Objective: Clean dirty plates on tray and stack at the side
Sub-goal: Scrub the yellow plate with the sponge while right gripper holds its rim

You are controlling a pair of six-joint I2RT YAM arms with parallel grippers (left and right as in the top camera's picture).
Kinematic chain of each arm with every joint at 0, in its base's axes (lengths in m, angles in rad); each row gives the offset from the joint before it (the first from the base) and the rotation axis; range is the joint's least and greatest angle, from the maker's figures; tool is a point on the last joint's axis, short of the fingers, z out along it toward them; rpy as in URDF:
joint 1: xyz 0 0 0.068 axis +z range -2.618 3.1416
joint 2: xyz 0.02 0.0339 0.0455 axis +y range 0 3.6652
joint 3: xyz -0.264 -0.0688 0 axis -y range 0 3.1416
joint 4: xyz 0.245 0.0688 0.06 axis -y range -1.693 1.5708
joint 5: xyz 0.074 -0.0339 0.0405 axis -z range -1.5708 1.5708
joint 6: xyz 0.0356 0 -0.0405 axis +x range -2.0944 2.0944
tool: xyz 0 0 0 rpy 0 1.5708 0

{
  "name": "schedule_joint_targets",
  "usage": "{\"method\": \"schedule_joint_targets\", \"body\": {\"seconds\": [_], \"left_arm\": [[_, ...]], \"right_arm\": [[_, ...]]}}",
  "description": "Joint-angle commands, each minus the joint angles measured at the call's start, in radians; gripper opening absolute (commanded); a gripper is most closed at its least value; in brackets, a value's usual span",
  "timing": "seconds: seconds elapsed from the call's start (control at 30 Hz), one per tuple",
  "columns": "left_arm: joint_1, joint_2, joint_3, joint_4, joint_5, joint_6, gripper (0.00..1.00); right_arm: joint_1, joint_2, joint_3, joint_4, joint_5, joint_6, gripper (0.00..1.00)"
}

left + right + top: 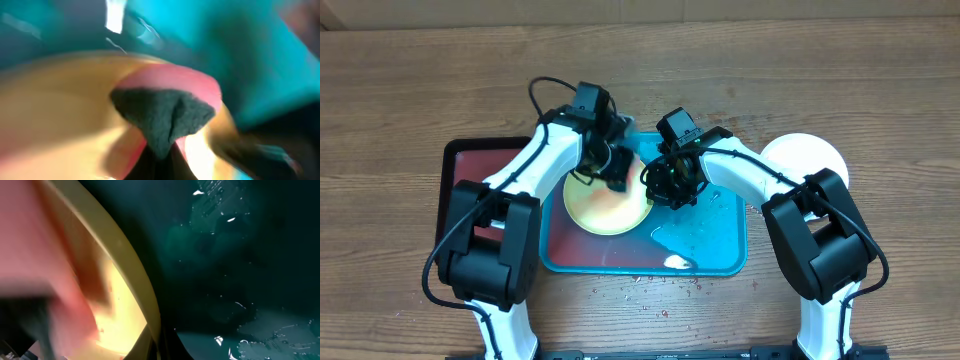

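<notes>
**Q:** How were the two arms posed in the overhead view?

**A:** The left arm (535, 160) rose from the lower left of the frame and bent inward. The right arm (750, 175) mirrored it from the lower right. Both wrists met just above the frame's centre, over the blue tray (720, 250).

**Q:** What was the left gripper (617, 168) doing?

**A:** Its jaws were closed on a pink and grey pad (162, 117). In the blurred left wrist view, the pad lay pressed to the face of the yellow plate (605, 205).

**Q:** And the right gripper (670, 188)?

**A:** It sat at the plate's right edge, angled down, with its jaws pinched narrow. In the right wrist view the plate's rim (132, 275) ran down towards the fingers at the bottom centre, which suggested a grip on that rim. The contact itself was too dark to confirm.

**Q:** Where did the task's things lie?

**A:** The yellow plate stood tilted over the tray's left half. A puddle (685, 235) spread across the tray's right half. A pale plate (810, 155) rested on the table (420, 90) at the right of the frame, just beside the tray. A red tray (470, 165) lay against the blue tray's left side, partly under the left arm. Crumbs (650, 285) dotted the table below the tray's lower edge.
</notes>
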Motion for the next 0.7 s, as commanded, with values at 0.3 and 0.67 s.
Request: {"method": "schedule_joint_targets", "body": {"seconds": [0.3, 0.67], "left_arm": [[-0.01, 0.023, 0.007, 0.009, -0.088, -0.011, 0.04], [-0.011, 0.023, 0.007, -0.007, -0.874, -0.488, 0.04]], "right_arm": [[0.006, 0.025, -0.008, -0.002, 0.028, -0.022, 0.04], [0.01, 0.025, -0.008, -0.003, 0.029, -0.026, 0.04]]}}
